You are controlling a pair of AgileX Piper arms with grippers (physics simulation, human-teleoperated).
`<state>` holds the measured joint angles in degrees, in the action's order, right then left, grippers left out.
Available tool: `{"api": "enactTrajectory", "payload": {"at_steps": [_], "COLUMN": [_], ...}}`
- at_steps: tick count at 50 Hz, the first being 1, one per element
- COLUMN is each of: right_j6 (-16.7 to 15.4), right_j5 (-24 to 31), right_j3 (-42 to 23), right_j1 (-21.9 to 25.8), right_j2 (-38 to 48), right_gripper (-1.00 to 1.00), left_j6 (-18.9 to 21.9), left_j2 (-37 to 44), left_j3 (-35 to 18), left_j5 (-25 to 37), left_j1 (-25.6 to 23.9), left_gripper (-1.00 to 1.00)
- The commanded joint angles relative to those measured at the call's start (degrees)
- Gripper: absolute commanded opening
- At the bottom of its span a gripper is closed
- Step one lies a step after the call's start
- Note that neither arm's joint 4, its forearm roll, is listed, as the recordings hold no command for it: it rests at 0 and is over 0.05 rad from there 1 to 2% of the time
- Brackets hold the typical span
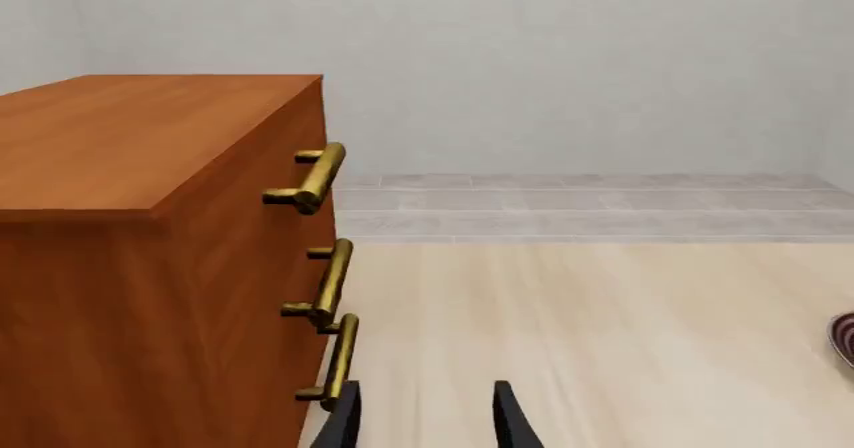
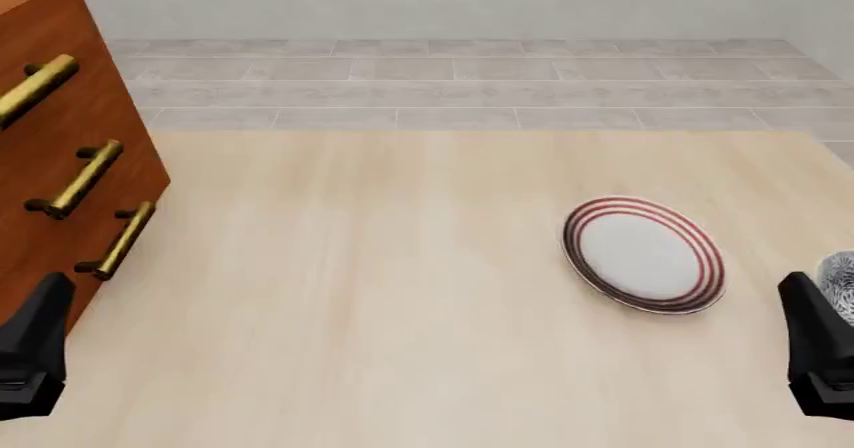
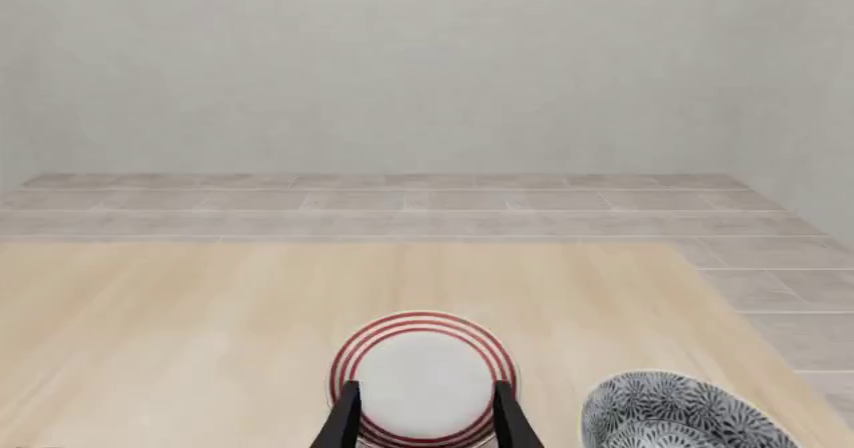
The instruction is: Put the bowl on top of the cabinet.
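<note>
Front view: the cabinet (image 2: 60, 138) stands at ten o'clock on the table (image 2: 374, 298), its three brass handles (image 2: 83, 180) facing right. The plate (image 2: 645, 255) lies at three o'clock, and the bowl (image 2: 838, 278) sits just past it at the right edge (only a sliver shows here). The left gripper (image 1: 424, 418) and the right gripper (image 3: 424, 418) each hold their fingers parted, nothing between them, both low near the table's front edge.
</note>
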<state>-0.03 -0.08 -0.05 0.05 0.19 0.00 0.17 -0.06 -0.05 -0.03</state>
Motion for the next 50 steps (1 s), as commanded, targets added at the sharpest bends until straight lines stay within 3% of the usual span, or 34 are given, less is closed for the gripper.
{"api": "enactTrajectory", "payload": {"at_steps": [1,8,12,15,20,22,32,36,37,48,50], "right_j6": [-0.20,-0.21,3.10,0.96,0.08,-2.35,-4.14,-4.37,-6.00,-5.13,-6.51], "right_j5": [-0.65,-1.91,-3.22,-2.58,0.34,2.05,10.26,10.36,10.27,12.22,12.03], "right_j3": [-0.08,0.01,-0.16,-1.69,-5.63,-7.58,-15.86,-17.39,-18.22,-22.84,-23.03], "right_j1": [0.23,-0.01,-0.43,-0.40,-0.11,0.06,-0.69,-1.29,-2.91,-6.32,-7.98], "right_j2": [1.03,2.40,4.40,4.15,4.30,4.01,4.30,6.51,8.41,12.45,13.77], "right_gripper": [1.00,1.00,1.00,1.00,1.00,1.00,1.00,1.00,1.00,1.00,1.00], "left_j6": [0.00,-0.07,-0.13,-0.22,-0.17,-0.24,-0.05,-0.23,-0.10,-0.07,-0.06], "left_j2": [0.61,0.96,0.77,0.35,0.03,-0.05,0.01,0.01,0.01,0.03,0.08], "left_j3": [-0.16,-0.12,-0.13,-0.17,-0.26,-0.29,-0.29,-0.29,-0.29,-0.22,-0.19], "left_j5": [-0.23,-0.37,-0.19,0.05,0.24,0.12,0.09,0.09,0.14,0.12,0.11], "left_j1": [-0.01,-0.06,0.15,0.33,0.26,0.39,0.04,0.24,0.08,-0.04,-0.13], "left_gripper": [1.00,1.00,1.00,1.00,1.00,1.00,1.00,1.00,1.00,1.00,1.00]}}
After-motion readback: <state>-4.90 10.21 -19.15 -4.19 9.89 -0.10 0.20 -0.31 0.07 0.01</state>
